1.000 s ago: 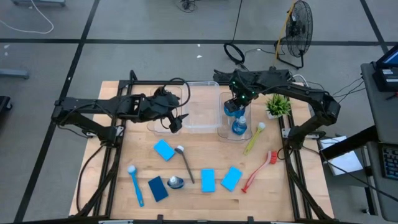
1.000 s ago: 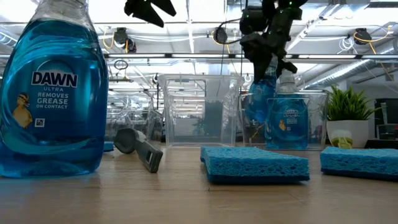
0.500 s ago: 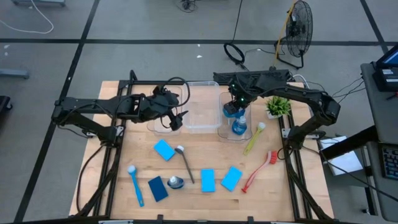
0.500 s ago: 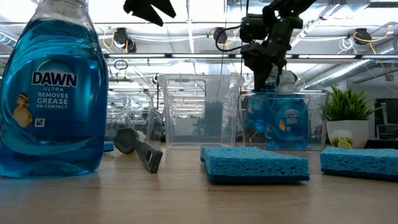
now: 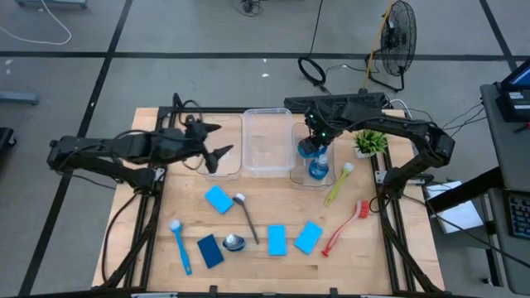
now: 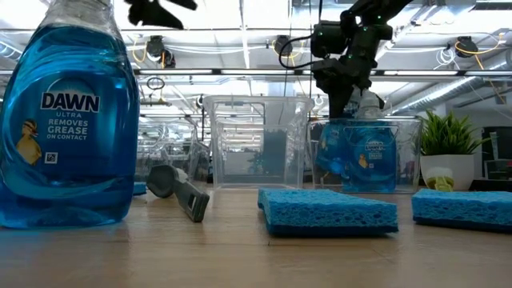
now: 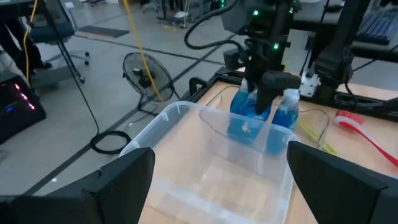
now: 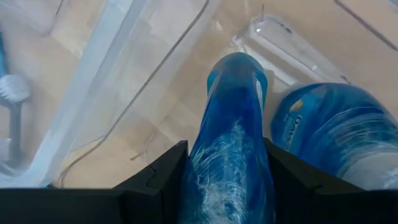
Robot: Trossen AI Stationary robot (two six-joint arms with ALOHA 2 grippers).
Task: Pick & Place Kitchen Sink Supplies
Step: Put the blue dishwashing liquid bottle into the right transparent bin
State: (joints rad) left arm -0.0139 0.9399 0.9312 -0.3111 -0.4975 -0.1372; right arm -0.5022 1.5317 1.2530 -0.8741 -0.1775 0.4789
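Wooden table (image 5: 364, 248): sponges, brushes, one bottle (image 6: 62, 120) loose up front. Right bin (image 5: 296, 178) holds upright bottle (image 5: 319, 168); right gripper (image 5: 313, 142) clamped on second bottle (image 8: 231, 155) inside it. Middle bin (image 5: 248, 141) empty. Left gripper (image 5: 214, 141) spread wide, holding nothing, over left bin (image 5: 235, 171).

The near bottle (image 6: 62, 120) runs off the low view's left edge. The held bottle (image 8: 231, 168) has its cap hidden.

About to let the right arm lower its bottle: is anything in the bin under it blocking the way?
Nothing visible blocks it. The right gripper holds the bottle inside the right bin; the second bottle stands beside it, not beneath.
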